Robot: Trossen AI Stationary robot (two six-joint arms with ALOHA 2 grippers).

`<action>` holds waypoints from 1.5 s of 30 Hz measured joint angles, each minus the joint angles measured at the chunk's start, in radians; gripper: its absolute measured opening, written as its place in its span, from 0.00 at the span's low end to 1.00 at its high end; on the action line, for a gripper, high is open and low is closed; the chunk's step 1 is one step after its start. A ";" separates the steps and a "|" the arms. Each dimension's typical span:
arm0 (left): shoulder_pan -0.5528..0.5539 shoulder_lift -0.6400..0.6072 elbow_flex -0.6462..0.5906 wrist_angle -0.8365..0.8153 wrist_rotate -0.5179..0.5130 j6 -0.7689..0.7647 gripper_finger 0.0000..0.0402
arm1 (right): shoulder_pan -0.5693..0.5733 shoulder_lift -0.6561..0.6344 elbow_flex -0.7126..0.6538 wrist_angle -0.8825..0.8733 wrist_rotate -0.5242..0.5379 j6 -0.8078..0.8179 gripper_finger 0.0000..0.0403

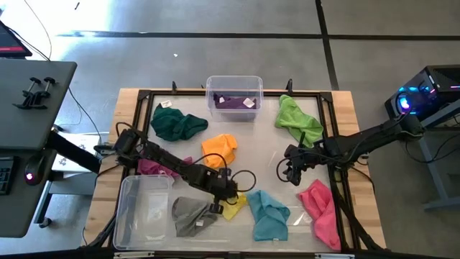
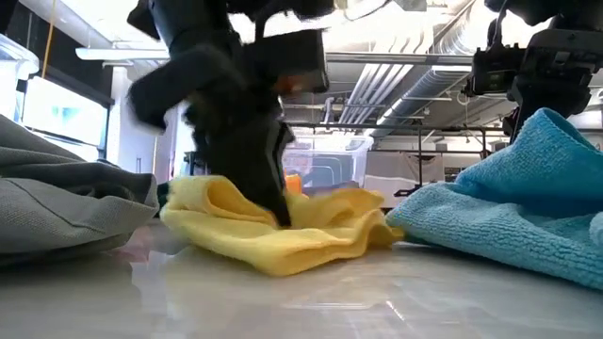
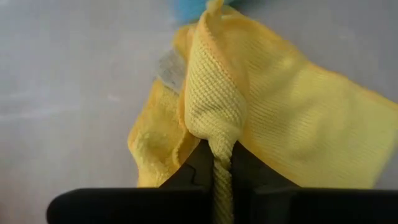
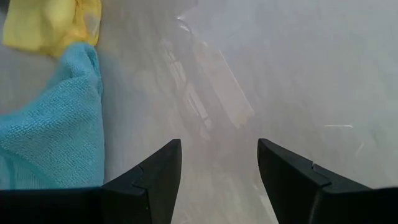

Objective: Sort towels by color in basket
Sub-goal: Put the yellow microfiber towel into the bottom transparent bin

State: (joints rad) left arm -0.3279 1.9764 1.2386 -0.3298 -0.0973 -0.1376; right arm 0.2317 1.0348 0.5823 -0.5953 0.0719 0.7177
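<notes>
Left gripper pinches a fold of the yellow towel on the table; lifting it toward a basket likely comes next. Right gripper hovers open nearby.

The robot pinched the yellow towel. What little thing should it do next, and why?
Probably lift it straight up a little. The left gripper is shut on a fold of the yellow towel, but the rest lies on the table, close by the cyan towel and grey towel. A small lift frees it before carrying. The right gripper hangs open, apart.
</notes>
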 joint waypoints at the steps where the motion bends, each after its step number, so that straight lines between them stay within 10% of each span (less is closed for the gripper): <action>1: 0.000 -0.018 0.001 0.012 -0.018 -0.028 0.01 | 0.000 0.000 0.000 0.000 0.000 0.000 0.51; 12: -0.011 -0.279 0.007 0.042 -0.299 -0.380 0.00 | 0.000 0.000 0.000 0.081 0.078 0.107 0.51; 33: -0.114 -0.735 0.027 0.049 -0.324 -0.383 0.00 | -0.003 0.000 0.000 0.165 0.201 0.086 0.51; 45: -0.288 -0.689 0.351 -0.652 -0.330 -0.571 0.00 | -0.003 0.000 0.000 0.176 0.225 0.093 0.51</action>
State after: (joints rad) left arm -0.6161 1.2875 1.5900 -0.9818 -0.4275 -0.7090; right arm 0.2287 1.0348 0.5823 -0.4189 0.2970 0.8112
